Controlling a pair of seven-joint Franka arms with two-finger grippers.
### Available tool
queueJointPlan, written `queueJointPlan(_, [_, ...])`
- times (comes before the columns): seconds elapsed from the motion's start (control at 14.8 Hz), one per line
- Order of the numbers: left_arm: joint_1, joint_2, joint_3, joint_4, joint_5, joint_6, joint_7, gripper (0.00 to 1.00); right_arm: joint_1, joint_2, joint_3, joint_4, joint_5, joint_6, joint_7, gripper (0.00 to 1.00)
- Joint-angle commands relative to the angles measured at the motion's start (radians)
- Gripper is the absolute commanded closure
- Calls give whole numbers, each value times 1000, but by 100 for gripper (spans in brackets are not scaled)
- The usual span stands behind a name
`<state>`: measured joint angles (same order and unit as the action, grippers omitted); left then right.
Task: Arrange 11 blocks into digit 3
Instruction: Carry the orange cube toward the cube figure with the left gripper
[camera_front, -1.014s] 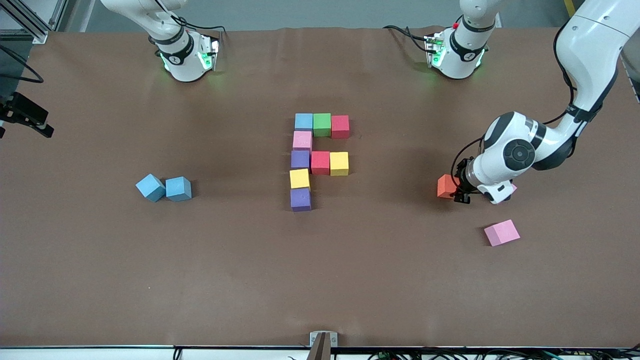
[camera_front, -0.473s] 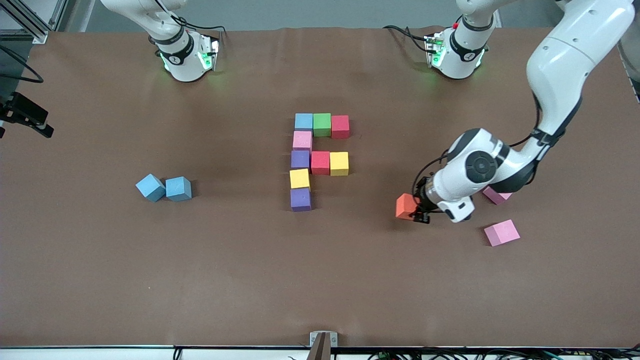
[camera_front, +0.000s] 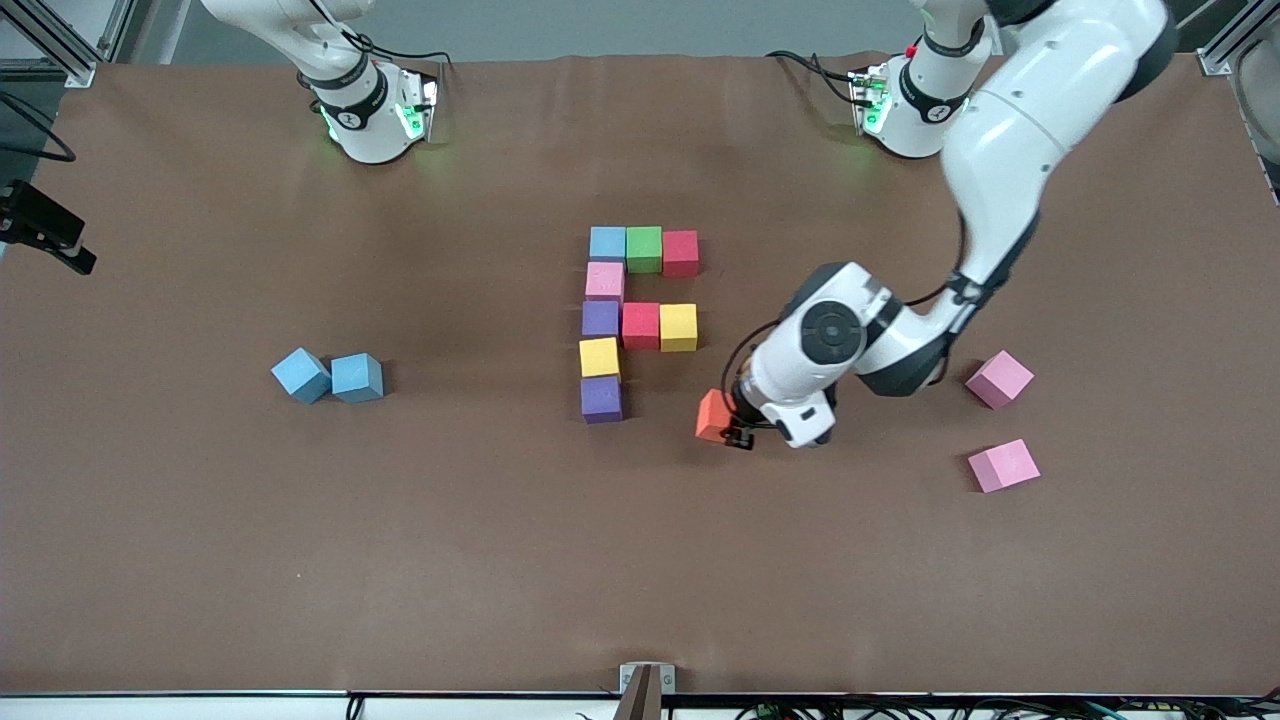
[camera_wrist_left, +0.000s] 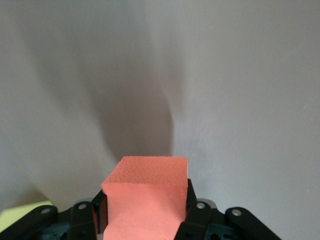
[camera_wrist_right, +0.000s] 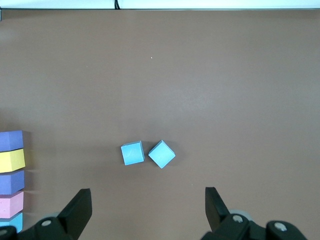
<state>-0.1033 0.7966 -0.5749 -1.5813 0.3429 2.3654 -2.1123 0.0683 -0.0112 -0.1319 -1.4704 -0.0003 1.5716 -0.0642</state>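
Note:
Nine blocks form a partial figure mid-table: blue (camera_front: 607, 243), green (camera_front: 644, 249) and red (camera_front: 680, 253) in a row, then pink (camera_front: 605, 281), purple (camera_front: 600, 319), red (camera_front: 641, 325), yellow (camera_front: 678, 327), yellow (camera_front: 599, 357) and purple (camera_front: 601, 398). My left gripper (camera_front: 728, 424) is shut on an orange block (camera_front: 714, 414) (camera_wrist_left: 146, 197), held just above the table beside the lower purple block, toward the left arm's end. My right gripper (camera_wrist_right: 146, 210) is open and empty, high over the two light blue blocks (camera_wrist_right: 132, 153) (camera_front: 357, 378).
Two loose pink blocks (camera_front: 999, 379) (camera_front: 1003, 465) lie toward the left arm's end. A second light blue block (camera_front: 301, 375) touches the first toward the right arm's end. My right gripper (camera_front: 40, 228) juts in at the front view's edge there.
My left arm has swung toward the figure, carrying the orange block away from the pink blocks. The right arm has not moved.

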Motion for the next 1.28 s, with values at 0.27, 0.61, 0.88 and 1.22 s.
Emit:
queueJointPlan(0.27, [-259,23,199,129,-162,-31,-28,89,-5,13,3,15,3,-4,10,0])
queueJointPlan(0.61, [-332,58,239,197,-160,-127,-84,90,-2,13,3,15,3,-5,15,0])
queueJointPlan(0.88, [-420,81,325,257,-179,-178,-100,90,2,13,5,13,2,-5,11,0])
queueJointPlan(1.22, [-443,113,329,307,-179,-178,-101,93,1,13,5,12,2,-4,14,0])
